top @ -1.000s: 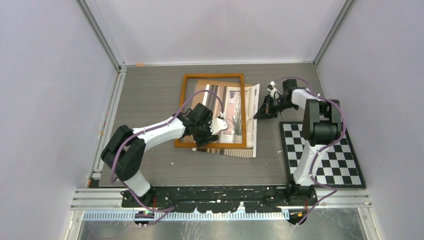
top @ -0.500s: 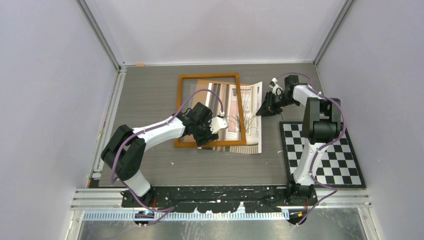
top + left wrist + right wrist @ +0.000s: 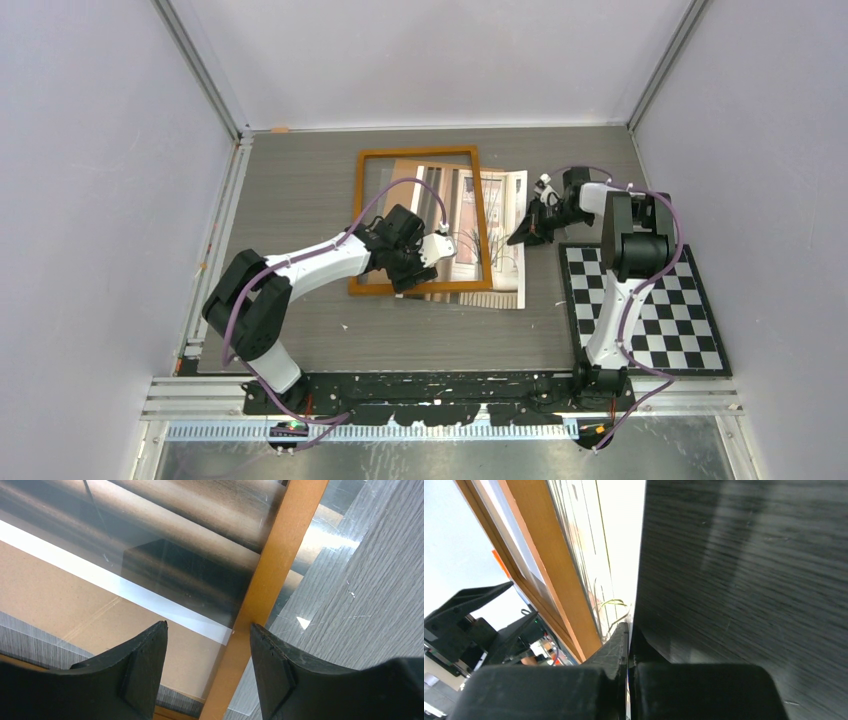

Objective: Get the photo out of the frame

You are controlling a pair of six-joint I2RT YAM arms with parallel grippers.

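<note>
The frame (image 3: 418, 152), with a thin orange-brown border, lies flat mid-table. The photo (image 3: 505, 230) pokes out past its right side. My left gripper (image 3: 414, 280) rests at the frame's near edge. In the left wrist view it (image 3: 207, 630) stands open, its fingers astride the orange border (image 3: 280, 545) without pinching it. My right gripper (image 3: 517, 238) is at the photo's right edge. The right wrist view shows it (image 3: 630, 630) shut on the thin edge of the photo (image 3: 621, 545), with the frame's border (image 3: 539, 565) just beyond.
A black-and-white checkered mat (image 3: 650, 310) lies at the right, beside the right arm's base. Brown board (image 3: 50, 600) shows inside the frame. Grey walls close in the table (image 3: 300, 190) at the back and on both sides.
The frame has shifted slightly left and the photo now sticks out farther to the right. My right gripper has moved nearer along the photo's right edge. The left arm has barely moved.
</note>
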